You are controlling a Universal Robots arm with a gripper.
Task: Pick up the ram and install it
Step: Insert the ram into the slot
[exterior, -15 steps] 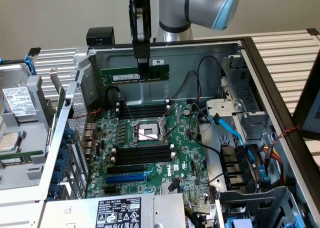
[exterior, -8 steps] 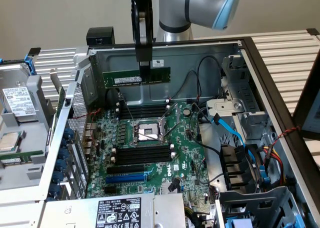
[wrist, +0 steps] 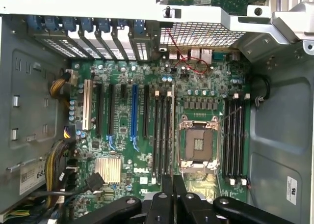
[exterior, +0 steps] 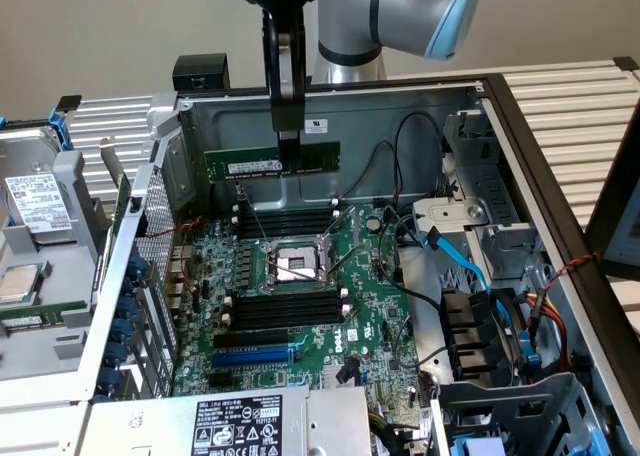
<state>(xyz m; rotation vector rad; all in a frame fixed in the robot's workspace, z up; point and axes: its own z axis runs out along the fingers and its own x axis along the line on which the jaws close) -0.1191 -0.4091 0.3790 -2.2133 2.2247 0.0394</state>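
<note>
The ram [exterior: 250, 164] is a long green stick that hangs level in the air in front of the case's back wall, above the motherboard [exterior: 380, 321]. My gripper [exterior: 288, 146] comes straight down from above and is shut on the stick's top edge, right of its middle. Below it lie two banks of black memory slots [exterior: 285, 221] [exterior: 285, 308], one on each side of the CPU socket [exterior: 297, 263]. In the wrist view my gripper [wrist: 172, 177] looks down on the board, and the ram's thin edge [wrist: 172, 135] runs over the slot bank [wrist: 161, 135] beside the socket [wrist: 198, 145].
A blue slot [exterior: 255, 357] lies nearer the front. Black and blue cables [exterior: 470, 266] and a drive cage crowd the exterior view's right. The case's metal walls [exterior: 330, 101] surround the board. A power supply [exterior: 235, 426] sits at the front and loose parts [exterior: 35, 226] lie outside the case.
</note>
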